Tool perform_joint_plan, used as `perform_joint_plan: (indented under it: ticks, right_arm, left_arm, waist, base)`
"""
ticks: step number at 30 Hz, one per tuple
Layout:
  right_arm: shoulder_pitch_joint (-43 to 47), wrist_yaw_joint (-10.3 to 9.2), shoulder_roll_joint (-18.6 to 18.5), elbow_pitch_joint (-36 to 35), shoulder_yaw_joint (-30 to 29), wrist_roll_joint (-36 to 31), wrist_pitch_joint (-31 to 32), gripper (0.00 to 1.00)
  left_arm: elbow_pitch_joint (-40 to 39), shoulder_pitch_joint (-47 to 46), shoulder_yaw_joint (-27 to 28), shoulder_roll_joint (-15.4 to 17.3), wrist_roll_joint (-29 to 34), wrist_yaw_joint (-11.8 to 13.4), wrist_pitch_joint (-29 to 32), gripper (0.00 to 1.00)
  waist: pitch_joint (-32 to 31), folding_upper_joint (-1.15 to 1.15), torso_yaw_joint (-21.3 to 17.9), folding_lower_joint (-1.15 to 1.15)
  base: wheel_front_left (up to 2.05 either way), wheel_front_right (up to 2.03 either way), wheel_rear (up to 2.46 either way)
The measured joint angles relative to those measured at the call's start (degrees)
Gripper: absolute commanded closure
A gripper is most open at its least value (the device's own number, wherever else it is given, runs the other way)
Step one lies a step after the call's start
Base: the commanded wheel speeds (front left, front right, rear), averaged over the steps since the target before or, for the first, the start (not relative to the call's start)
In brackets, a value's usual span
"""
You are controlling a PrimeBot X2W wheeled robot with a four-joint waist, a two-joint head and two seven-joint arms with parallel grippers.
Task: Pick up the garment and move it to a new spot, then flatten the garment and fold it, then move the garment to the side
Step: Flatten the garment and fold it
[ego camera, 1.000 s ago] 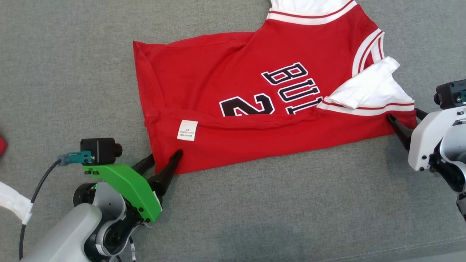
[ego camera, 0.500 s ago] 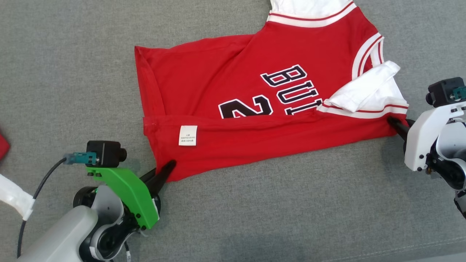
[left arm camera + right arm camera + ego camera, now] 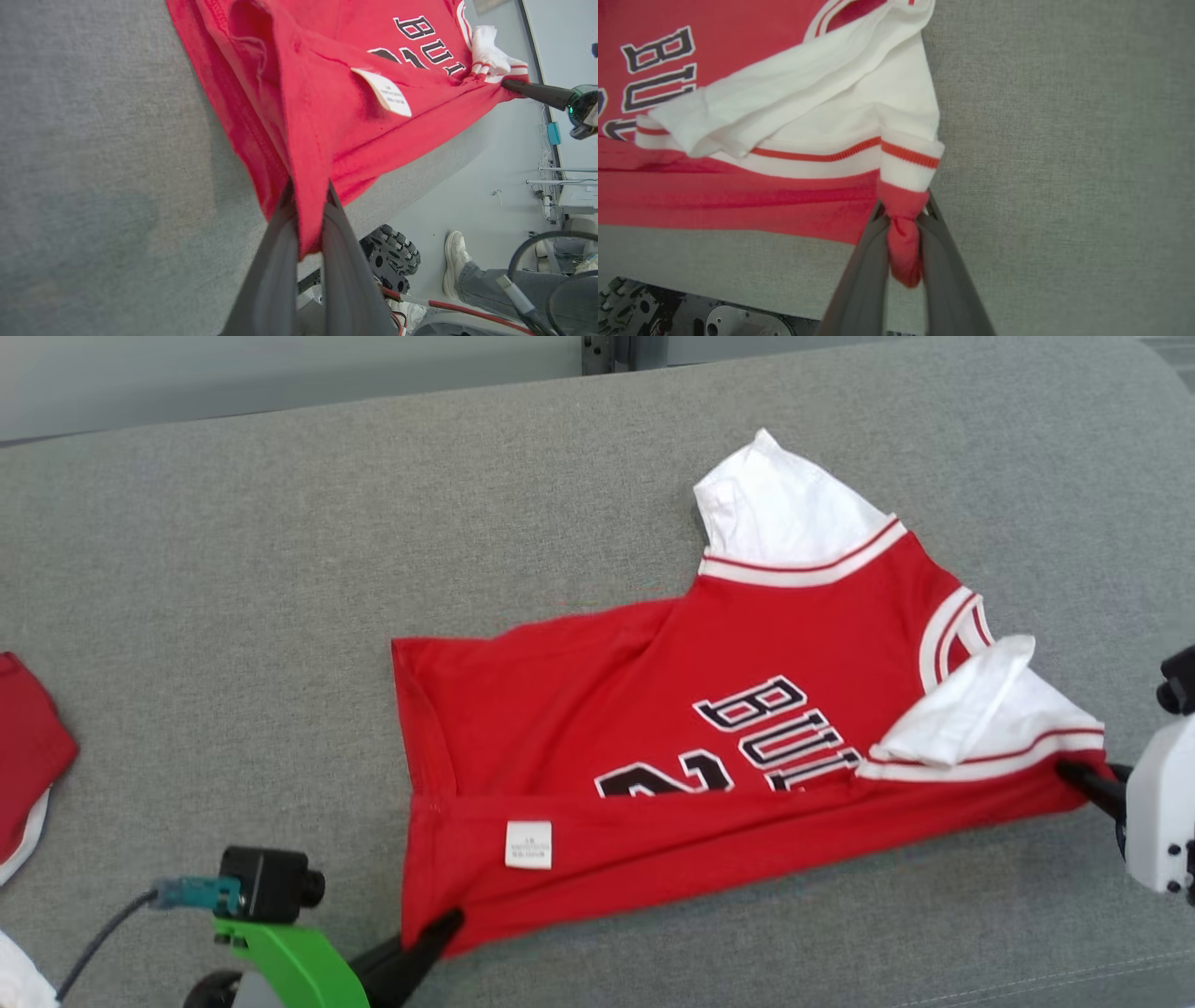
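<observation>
Pincers on both arms grip the garment (image 3: pixel 653 709) in the head view, where this red jersey with white sleeves lies on the grey worktop (image 3: pixel 280 616). The left pincer (image 3: pixel 448 926) is closed on the garment's near hem corner, and a white label (image 3: pixel 528 845) sits just beyond its tips. The right pincer (image 3: pixel 1069 770) is clamped on the opposite near corner, right below a folded white sleeve (image 3: pixel 980 709). The garment's turned-over near edge runs from one pincer to the other. Well off to the outer side of the left pincer, a second red cloth (image 3: pixel 28 747) lies at the worktop's edge.

In the left wrist view the left pincer (image 3: pixel 309 191) has its two dark fingers pressed together on a fold of the garment (image 3: pixel 327 93), and red cloth hangs down between them. The label (image 3: pixel 385 92) lies ahead of the tips — further on, the right pincer (image 3: pixel 507 85) pinches the far corner. Beside the fingers, past the worktop (image 3: pixel 93 163) edge, a person's shoe (image 3: pixel 455 261) rests on the floor.

In the right wrist view the right pincer (image 3: pixel 903 205) is shut on a bunched red corner of the garment (image 3: pixel 714 196), just under the striped white trim. The sleeve (image 3: pixel 808 93) lies ahead of the tips, and bare worktop (image 3: pixel 1064 140) lies on the other side.
</observation>
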Motion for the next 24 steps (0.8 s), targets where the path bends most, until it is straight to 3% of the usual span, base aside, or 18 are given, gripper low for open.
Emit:
perform_joint_plan:
  ticks: [3,7,8,9,10,11,16,19,24]
  right_arm:
    - [5.19,-0.03,-0.13,-2.99,-2.26,1.02,1.52,1.0]
    - [7.98,-0.03,2.34,-3.66,-3.72,0.49,1.38,1.0]
    - [8.1,-0.03,3.2,-3.36,-4.15,-0.32,0.64,1.0]
    - [8.09,-0.04,3.94,-2.98,-4.34,-1.1,0.09,0.98]
    - [8.09,-0.04,4.33,-2.87,-4.02,-1.54,-0.04,0.51]
    - [8.08,-0.03,4.68,-2.87,-3.94,-1.82,-0.44,0.0]
    - [6.36,-0.07,4.05,-4.63,-6.8,-1.79,-1.31,0.0]
    - [2.54,-0.09,2.35,-7.34,-9.38,-1.31,-1.3,0.0]
    - [-10.07,-0.11,2.6,-8.53,-9.09,-2.58,-0.32,0.0]
  left_arm:
    - [-2.49,3.76,-0.88,0.24,-0.52,0.74,-1.23,1.0]
    - [-0.58,5.64,-0.67,-1.37,-1.51,1.49,-3.66,1.0]
    - [0.22,5.64,-0.49,-2.03,-1.51,1.6,-4.25,0.75]
    - [0.89,5.61,-0.46,-2.49,-1.44,1.71,-4.66,0.18]
    - [1.43,5.58,-0.48,-2.87,-1.32,1.71,-4.9,0.0]
    - [1.67,5.57,-0.52,-3.05,-1.11,1.71,-5.17,0.0]
    - [-0.24,5.59,1.13,-0.47,1.04,2.49,-7.3,0.0]
    - [-2.69,4.3,3.77,2.13,2.2,4.38,-7.86,0.0]
    - [-2.63,-6.66,6.49,3.1,4.09,5.58,-3.66,0.0]
  waist:
    - [-0.04,0.0,-0.21,0.0]
    - [1.18,0.0,-0.28,0.0]
    - [1.48,0.0,-0.26,0.0]
    - [1.77,0.0,-0.23,0.0]
    - [2.05,0.0,-0.19,0.0]
    - [2.25,0.0,-0.15,0.0]
    - [3.1,0.0,-0.04,0.0]
    - [3.95,0.0,0.08,0.0]
    - [7.03,0.0,0.49,0.0]
  base:
    - [0.0,0.0,0.0]
    - [0.0,0.0,0.0]
    - [0.0,0.0,0.0]
    - [0.0,0.0,0.0]
    - [0.0,0.0,0.0]
    - [0.0,0.0,0.0]
    - [0.0,0.0,0.0]
    - [0.0,0.0,0.0]
    - [0.0,0.0,0.0]
